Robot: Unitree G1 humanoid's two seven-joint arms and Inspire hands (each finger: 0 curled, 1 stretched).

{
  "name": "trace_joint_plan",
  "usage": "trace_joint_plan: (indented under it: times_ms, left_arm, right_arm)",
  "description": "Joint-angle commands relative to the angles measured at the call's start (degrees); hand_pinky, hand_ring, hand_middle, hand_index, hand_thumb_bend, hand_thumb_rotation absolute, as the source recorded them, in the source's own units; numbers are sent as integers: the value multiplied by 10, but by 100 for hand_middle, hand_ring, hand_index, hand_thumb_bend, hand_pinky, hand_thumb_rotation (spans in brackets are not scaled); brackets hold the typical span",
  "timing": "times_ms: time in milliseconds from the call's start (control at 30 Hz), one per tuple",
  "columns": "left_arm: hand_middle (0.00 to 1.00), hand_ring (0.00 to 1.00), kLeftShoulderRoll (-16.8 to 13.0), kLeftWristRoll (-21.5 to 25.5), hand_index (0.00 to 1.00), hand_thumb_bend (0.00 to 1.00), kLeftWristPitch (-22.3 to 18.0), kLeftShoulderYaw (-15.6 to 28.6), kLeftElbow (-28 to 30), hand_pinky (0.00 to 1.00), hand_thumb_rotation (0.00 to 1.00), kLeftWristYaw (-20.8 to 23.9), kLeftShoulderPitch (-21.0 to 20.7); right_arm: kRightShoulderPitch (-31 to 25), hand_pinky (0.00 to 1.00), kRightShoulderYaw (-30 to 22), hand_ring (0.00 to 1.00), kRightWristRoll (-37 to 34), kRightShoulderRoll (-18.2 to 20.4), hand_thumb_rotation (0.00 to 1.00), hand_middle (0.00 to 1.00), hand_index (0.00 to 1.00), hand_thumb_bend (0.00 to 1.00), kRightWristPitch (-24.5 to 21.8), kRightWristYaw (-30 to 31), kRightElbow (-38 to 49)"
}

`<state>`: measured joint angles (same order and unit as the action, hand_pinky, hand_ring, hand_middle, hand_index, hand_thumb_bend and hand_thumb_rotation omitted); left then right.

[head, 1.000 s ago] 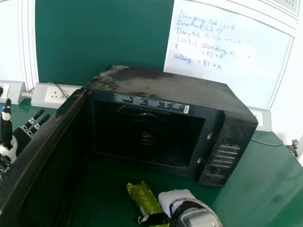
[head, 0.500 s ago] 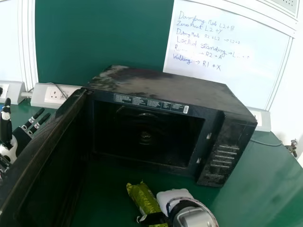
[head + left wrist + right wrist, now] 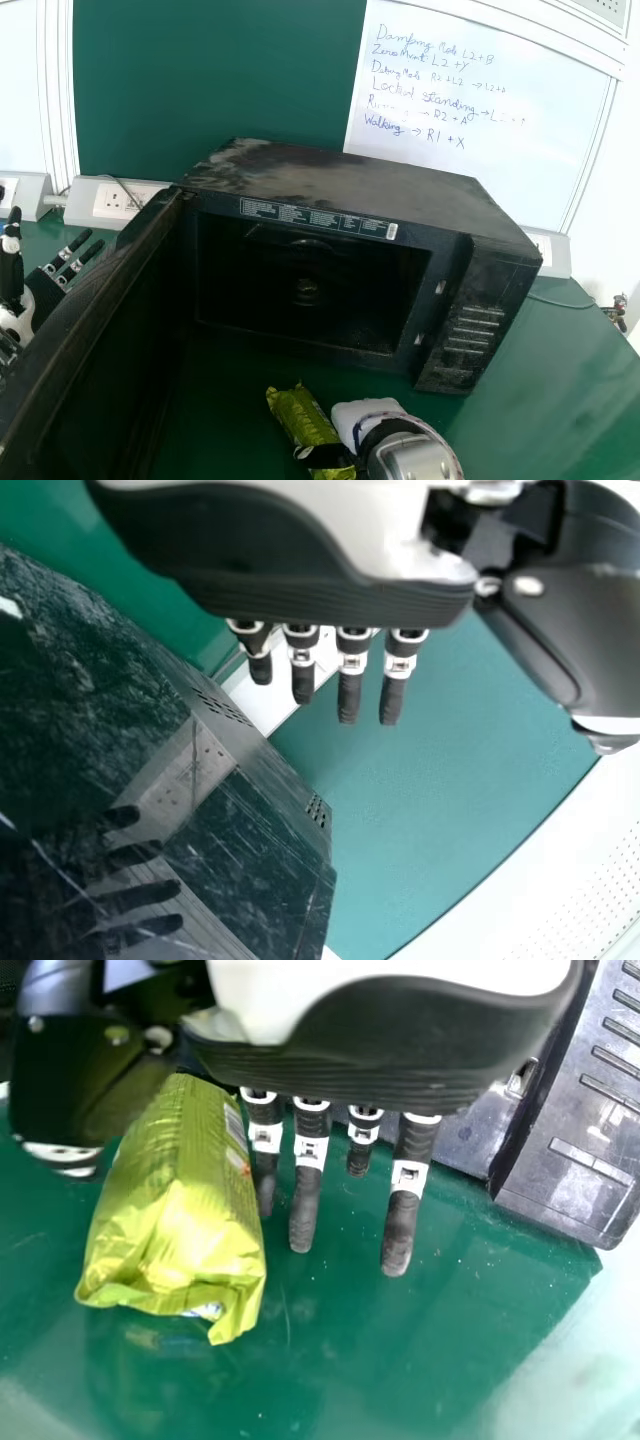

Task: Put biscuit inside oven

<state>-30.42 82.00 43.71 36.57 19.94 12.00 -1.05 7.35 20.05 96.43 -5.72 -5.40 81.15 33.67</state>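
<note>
At the bottom centre of the head view is my right hand (image 3: pixel 408 455), just right of a yellow-green biscuit packet, with the packet (image 3: pixel 300 415) on its left. In the right wrist view the packet (image 3: pixel 180 1210) lies on the green table between the thumb and the straight fingers of my right hand (image 3: pixel 305 1190). The black oven (image 3: pixel 360 190) stands beyond them, its cavity facing them and its door (image 3: pixel 80 320) swung wide at the left. My left hand (image 3: pixel 40 295) is behind that door; in the left wrist view the left hand (image 3: pixel 350 680) has extended fingers.
The oven's control side (image 3: pixel 470 340) stands right of the cavity, close beyond the right hand. Sockets (image 3: pixel 118 198) and a cable run along the wall behind. The green table (image 3: pixel 560 370) extends to the right, below a whiteboard (image 3: pixel 480 110).
My right hand has shifted very slightly left beside the packet. The left hand and the oven door look unchanged.
</note>
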Motion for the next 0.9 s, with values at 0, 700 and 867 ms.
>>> trace_joint_plan:
  times_ms: [0, 700, 867]
  left_arm:
    - [96, 100, -8, 8, 94, 33, -5, 2, 6, 100, 14, 6, 0]
    - [100, 100, -10, 4, 99, 34, -12, -3, 6, 100, 17, 0, 2]
    - [99, 100, -9, 8, 97, 37, -13, -3, 4, 100, 16, -2, 2]
  right_arm:
    - [-22, 51, 12, 66, 1, 1, 11, 73, 74, 79, -1, 4, -26]
    - [-67, 28, 48, 36, 72, 27, 0, 48, 70, 57, -22, -70, -45]
    - [-71, 31, 47, 38, 74, 32, 0, 48, 70, 57, -28, -74, -44]
